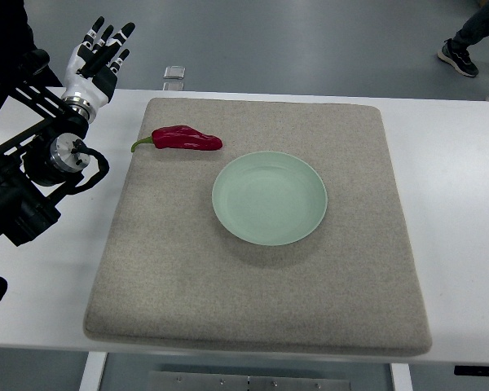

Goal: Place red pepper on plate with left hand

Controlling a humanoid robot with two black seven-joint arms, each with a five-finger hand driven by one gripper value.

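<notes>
A glossy red pepper (185, 139) with a green stem lies on the grey mat (253, 301), near its far left corner. A pale green plate (269, 197), with nothing on it, sits right of the pepper, close to the mat's middle. My left hand (104, 49) hovers beyond the table's far left edge, up and left of the pepper and well apart from it. Its fingers are extended and hold nothing. The right arm does not show.
The mat lies on a white table (448, 212). A small metal clip (174, 73) sits at the table's far edge. A person's shoe (458, 57) stands on the floor at the upper right.
</notes>
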